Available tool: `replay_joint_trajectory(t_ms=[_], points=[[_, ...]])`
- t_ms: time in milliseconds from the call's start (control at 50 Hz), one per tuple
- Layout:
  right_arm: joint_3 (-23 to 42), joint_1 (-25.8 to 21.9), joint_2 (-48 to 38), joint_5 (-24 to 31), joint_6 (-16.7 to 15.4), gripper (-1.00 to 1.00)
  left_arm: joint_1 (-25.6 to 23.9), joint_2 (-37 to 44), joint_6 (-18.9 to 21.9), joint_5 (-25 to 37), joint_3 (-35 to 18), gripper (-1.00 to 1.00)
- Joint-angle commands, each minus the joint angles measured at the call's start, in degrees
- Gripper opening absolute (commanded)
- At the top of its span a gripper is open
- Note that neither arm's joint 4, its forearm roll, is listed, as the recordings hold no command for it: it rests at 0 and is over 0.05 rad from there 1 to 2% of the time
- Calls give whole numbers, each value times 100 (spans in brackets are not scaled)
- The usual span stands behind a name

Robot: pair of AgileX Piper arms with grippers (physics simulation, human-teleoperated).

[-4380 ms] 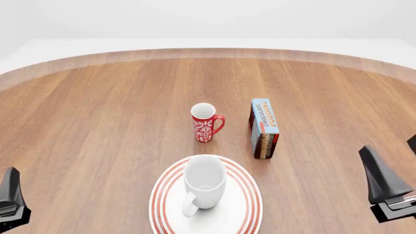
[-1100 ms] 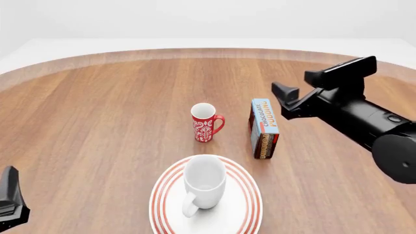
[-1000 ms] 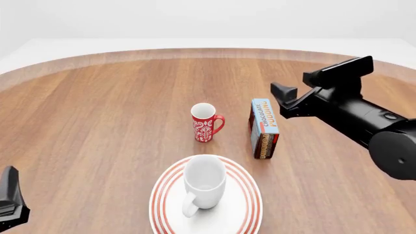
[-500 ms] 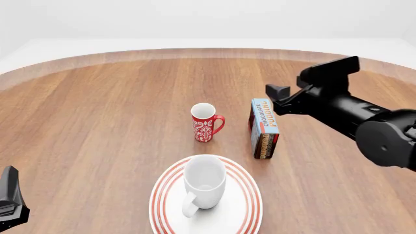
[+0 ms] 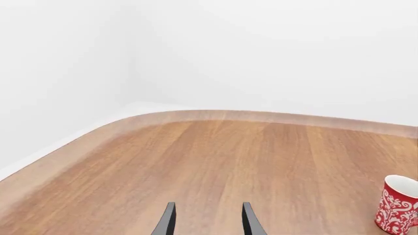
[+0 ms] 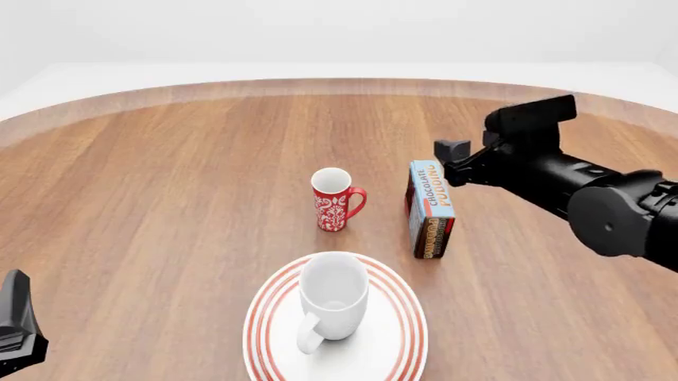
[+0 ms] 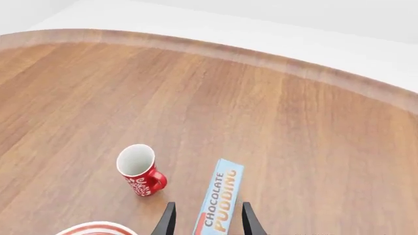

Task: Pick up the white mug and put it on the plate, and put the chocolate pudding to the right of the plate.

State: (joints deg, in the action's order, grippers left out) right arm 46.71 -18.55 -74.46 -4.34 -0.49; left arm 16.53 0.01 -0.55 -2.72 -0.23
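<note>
We see the right arm's fingers point(image 6: 453, 151) reaching in over the wooden counter point(image 6: 170, 198), held spread apart with nothing between them. In the right wrist view the chocolate pudding point(image 7: 220, 202) lies straight ahead of these fingers point(image 7: 164, 223), its light blue lettered face running lengthwise into the gap between the two tips, so that one tip stands to either side of the carton's narrow width; we cannot tell whether the tips touch it. In the front view the chocolate pudding point(image 6: 431, 208) stands on the counter just below and beside those fingers, its far end nearest them. The white mug point(image 6: 333, 298) sits upright on the plate point(image 6: 402, 341), well apart from the right fingers and nearer to us than the carton, with its handle turned toward the camera. A red mug point(image 6: 336, 199) stands on the counter beside the carton, on the side away from the right arm, its handle pointing toward the carton. The left arm's fingers point(image 6: 15, 325) rest low at the near corner of the front view, far from every object; in the left wrist view they point(image 5: 167, 220) stand parted and empty over bare wood, with only the red mug point(image 5: 396, 204) showing off to one side ahead of them.
</note>
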Motion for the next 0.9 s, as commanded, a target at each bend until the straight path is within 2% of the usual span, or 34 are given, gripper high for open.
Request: replay_joint_trajectory(t_ms=[20, 580, 900], points=[[137, 68, -149, 68, 79, 100, -1, 0, -16, -8, 0, 100], [370, 33, -705, -28, 105, 100, 0, 0, -37, -14, 0, 100], [400, -32, -1065, -109, -49, 100, -4, 0, -81, -29, 4, 100]])
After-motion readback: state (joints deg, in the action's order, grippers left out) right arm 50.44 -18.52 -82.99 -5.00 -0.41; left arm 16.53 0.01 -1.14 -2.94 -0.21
